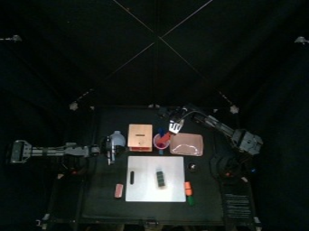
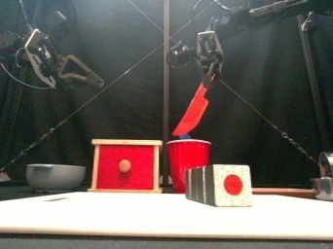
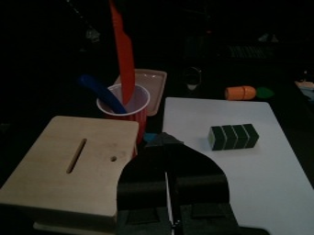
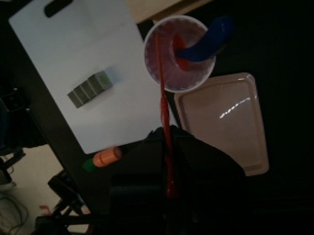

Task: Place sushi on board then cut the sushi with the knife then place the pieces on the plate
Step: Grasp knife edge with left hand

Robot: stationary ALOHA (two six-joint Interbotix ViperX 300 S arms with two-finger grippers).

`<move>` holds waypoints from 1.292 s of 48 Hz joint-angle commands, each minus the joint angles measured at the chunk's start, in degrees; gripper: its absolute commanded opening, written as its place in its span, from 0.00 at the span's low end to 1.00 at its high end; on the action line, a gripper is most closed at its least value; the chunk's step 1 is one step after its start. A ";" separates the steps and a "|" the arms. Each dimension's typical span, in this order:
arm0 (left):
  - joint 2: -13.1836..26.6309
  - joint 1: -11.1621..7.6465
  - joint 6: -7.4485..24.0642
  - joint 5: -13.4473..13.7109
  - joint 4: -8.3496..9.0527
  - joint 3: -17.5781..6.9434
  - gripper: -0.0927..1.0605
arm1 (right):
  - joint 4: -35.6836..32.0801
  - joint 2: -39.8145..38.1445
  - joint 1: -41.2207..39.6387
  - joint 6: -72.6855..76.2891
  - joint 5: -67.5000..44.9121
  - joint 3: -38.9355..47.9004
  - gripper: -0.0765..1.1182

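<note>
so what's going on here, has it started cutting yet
Not yet. The right gripper is shut on the red knife, holding it over the red cup with its tip about at the rim. The blue knife sits in the cup. The sushi roll lies whole on the white board, and the pink plate is bare. The left gripper hangs beside the wooden box.
</note>
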 commanded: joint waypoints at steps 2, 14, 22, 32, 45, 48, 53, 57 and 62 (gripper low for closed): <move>-1.41 0.00 -0.09 -0.53 -0.09 -0.97 0.10 | -0.44 -8.53 2.72 -0.09 -5.89 2.46 0.28; -2.55 -0.09 -0.26 -0.53 -0.26 -1.41 0.26 | -5.54 -19.95 11.25 0.26 -25.40 19.07 0.28; -2.55 -0.18 -0.18 -0.53 -1.41 -1.58 0.44 | -8.61 -25.93 16.61 0.26 -40.96 31.38 0.28; -1.85 -2.64 -0.18 -0.09 -1.58 -2.64 0.69 | -9.14 -30.41 22.06 0.18 -61.96 46.41 0.28; 4.92 -8.79 -0.26 0.00 -2.11 -6.15 0.91 | -9.23 -30.32 25.93 0.09 -74.71 55.28 0.28; 7.29 -10.11 -0.18 0.35 -2.81 -7.65 0.92 | -9.23 -30.32 26.28 0.00 -76.82 56.51 0.28; 11.78 -11.69 -0.18 1.41 -4.04 -10.46 0.92 | -9.93 -30.32 27.51 0.00 -79.10 57.92 0.28; 15.12 -12.13 -0.18 2.37 -4.83 -12.57 0.91 | -10.90 -30.23 28.56 0.00 -80.77 58.97 0.28; 19.42 -12.22 -0.09 3.16 -5.45 -15.12 0.91 | -11.43 -30.23 29.27 0.09 -82.79 60.12 0.28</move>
